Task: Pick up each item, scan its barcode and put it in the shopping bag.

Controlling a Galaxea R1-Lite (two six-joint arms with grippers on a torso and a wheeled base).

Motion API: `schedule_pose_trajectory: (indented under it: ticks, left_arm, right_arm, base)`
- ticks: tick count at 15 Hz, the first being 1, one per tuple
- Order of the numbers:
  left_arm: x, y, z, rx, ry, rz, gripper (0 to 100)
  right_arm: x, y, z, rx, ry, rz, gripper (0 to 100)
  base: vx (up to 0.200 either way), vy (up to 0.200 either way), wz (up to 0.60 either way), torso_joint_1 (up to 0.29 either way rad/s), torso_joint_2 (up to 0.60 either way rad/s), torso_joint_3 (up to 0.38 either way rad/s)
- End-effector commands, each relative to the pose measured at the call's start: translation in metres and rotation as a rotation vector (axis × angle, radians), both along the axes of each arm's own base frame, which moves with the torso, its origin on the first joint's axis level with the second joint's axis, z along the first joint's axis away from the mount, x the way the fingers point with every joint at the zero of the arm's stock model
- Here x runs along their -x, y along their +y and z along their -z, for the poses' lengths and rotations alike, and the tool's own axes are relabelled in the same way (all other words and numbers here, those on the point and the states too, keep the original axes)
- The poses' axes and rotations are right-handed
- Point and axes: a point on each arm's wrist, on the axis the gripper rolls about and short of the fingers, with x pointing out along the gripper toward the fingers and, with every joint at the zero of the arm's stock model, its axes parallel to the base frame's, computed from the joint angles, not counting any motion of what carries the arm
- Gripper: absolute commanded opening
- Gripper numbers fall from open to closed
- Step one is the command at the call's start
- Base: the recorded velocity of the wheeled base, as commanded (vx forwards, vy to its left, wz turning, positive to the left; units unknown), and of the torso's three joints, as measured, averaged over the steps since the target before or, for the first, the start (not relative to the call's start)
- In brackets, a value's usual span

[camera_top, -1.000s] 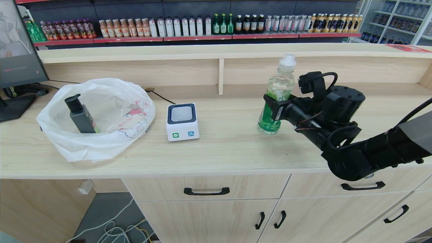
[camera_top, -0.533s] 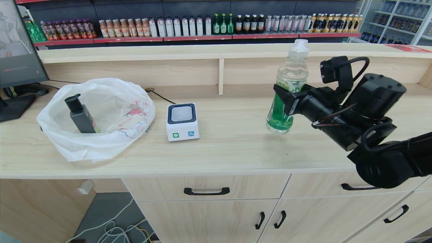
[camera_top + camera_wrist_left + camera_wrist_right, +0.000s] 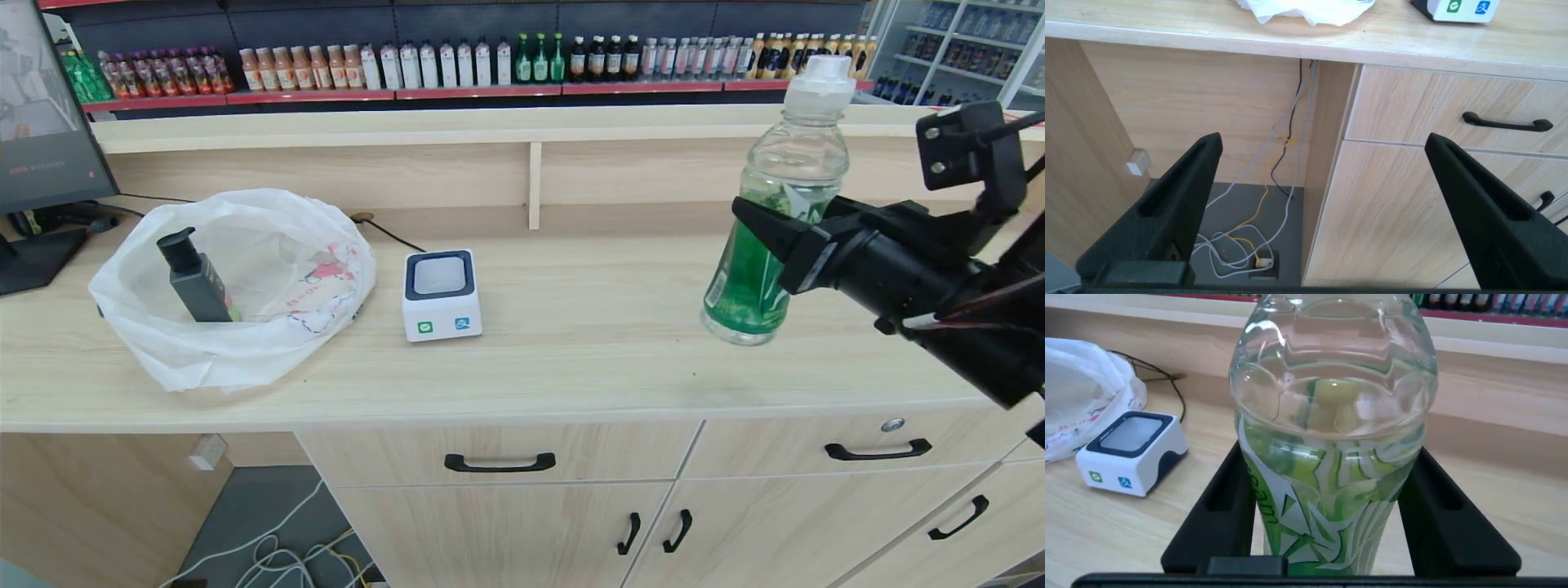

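Lifting up and back toward me over the last second, the clear plastic bottle with green label and white cap (image 3: 763,237) has left its spot on the light wood counter (image 3: 571,359) and now hangs well to the right of the white cube scanner with the dark-rimmed window (image 3: 442,294). My right claw (image 3: 767,245) pinches it around the label, one finger on either side, and its long axis stands upright, cap on top. The scanner and the thin white plastic shopping bag (image 3: 269,343) just left of it have not shifted; a dark pump bottle (image 3: 196,282) leans inside the bag. What matters next is that the scanner lies to my left of the bottle with its window facing up, so I judge the bottle must travel leftward and tip until its label looks down at that window. I can make out the barcode. My left claw (image 3: 1323,212) hangs spread and empty below the counter edge, on the bag's side of the scanner, so the right arm does this step.
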Motion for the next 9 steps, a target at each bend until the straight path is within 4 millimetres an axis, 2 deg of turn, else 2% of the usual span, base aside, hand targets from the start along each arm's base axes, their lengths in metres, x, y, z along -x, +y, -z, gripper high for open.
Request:
schedule_pose_trajectory:
  ticks: [1,3,6,9]
  left_arm:
    - [0.0,0.0,0.0,0.0,0.0,-0.001,100]
    - [0.0,0.0,0.0,0.0,0.0,-0.001,100]
    - [0.0,0.0,0.0,0.0,0.0,-0.001,100]
    - [0.0,0.0,0.0,0.0,0.0,-0.001,100]
  right_arm:
    - [0.033,-0.013,0.001,-0.007,-0.011,-0.007,0]
    - [0.045,-0.017,0.011,0.003,0.018,-0.039,0]
    - [0.05,-0.018,0.014,-0.013,0.031,-0.098,0]
    - [0.058,-0.013,0.012,-0.013,0.027,-0.296,0]
  base:
    - [0.0,0.0,0.0,0.0,0.0,0.0]
    - [0.0,0.0,0.0,0.0,0.0,0.0]
    - [0.0,0.0,0.0,0.0,0.0,0.0]
    - [0.0,0.0,0.0,0.0,0.0,0.0]
